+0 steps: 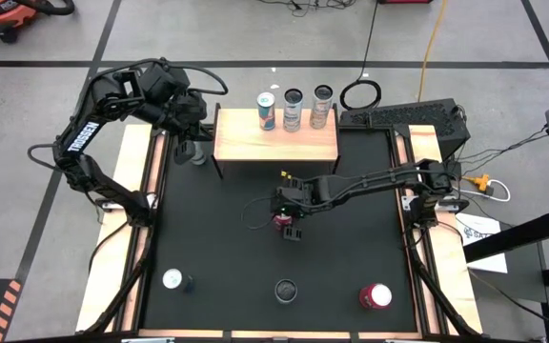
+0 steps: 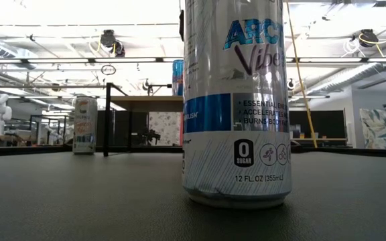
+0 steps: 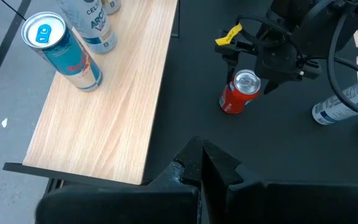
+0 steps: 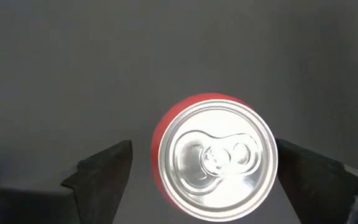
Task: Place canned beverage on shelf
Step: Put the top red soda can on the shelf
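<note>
i had the right gripper hanging over a red can near the middle of the high view, on the black table. its fingers stood wide, one on each side of the can's silver top and clear of it, so nothing was held. the can stood upright, just below the shelf in the frame.

the shelf sat at the top centre of the high view with three cans along its far edge: a blue-topped can, a dark-topped can and a third can. the left gripper waited at the shelf's left end, pinched closed on nothing.

along the bottom of the frame stood a white-topped can, a dark can and a pink-topped can.
</note>
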Robot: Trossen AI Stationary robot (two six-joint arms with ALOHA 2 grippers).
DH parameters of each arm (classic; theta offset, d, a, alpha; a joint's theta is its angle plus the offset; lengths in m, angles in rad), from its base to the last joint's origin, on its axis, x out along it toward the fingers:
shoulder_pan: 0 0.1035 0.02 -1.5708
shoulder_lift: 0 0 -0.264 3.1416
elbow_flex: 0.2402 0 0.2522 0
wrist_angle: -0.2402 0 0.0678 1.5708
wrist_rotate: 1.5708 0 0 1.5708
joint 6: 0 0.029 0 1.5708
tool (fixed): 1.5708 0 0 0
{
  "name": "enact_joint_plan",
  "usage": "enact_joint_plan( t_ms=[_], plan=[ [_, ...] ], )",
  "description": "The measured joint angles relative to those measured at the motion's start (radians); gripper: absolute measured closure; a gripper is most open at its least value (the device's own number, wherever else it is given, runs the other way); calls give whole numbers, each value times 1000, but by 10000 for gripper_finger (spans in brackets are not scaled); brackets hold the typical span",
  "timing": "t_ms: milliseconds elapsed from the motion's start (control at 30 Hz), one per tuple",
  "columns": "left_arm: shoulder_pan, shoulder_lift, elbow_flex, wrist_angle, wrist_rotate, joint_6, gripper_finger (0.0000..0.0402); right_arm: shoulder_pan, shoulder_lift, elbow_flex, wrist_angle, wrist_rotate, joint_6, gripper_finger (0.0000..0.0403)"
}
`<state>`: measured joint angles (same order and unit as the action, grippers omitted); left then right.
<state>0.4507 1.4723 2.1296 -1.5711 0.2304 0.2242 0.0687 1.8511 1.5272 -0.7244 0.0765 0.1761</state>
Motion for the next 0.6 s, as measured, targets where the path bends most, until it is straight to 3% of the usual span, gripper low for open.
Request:
enact_joint_plan(
  t_ms=[600],
  plan=[
    [0,0,0,0,0,1,398,0,57,1,-13,4,21,116]
  ],
)
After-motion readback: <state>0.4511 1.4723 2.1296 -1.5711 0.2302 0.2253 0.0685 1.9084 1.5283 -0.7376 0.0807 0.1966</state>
